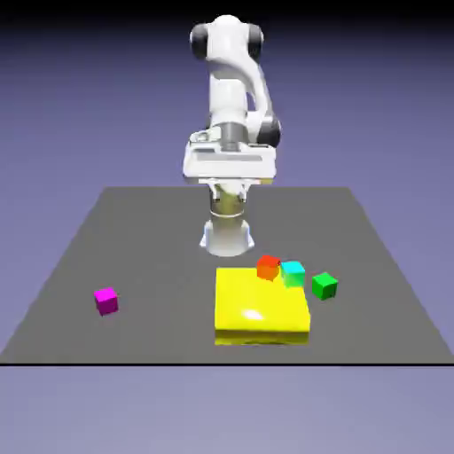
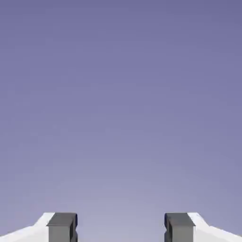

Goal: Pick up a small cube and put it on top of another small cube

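Observation:
The small bright green cube [image 1: 324, 285] sits on the table at the exterior view's right, just beside the flat yellow block. The magenta-pink cube [image 1: 106, 301] rests alone at the exterior view's left, far from the green one. My gripper [image 1: 229, 180] hangs high above the table's far middle, well away from both cubes. In the hand view, the gripper [image 2: 120, 228] is open: its grey fingertips [image 2: 62, 227] stand wide apart with only the blue-violet backdrop between them. No cube shows in the hand view.
A flat yellow block [image 1: 262, 306] lies near the table's front middle. A red-orange cube [image 1: 268, 267] and a cyan cube [image 1: 293, 273] sit at its far right corner, close to the green cube. The robot's base [image 1: 228, 238] stands behind the block.

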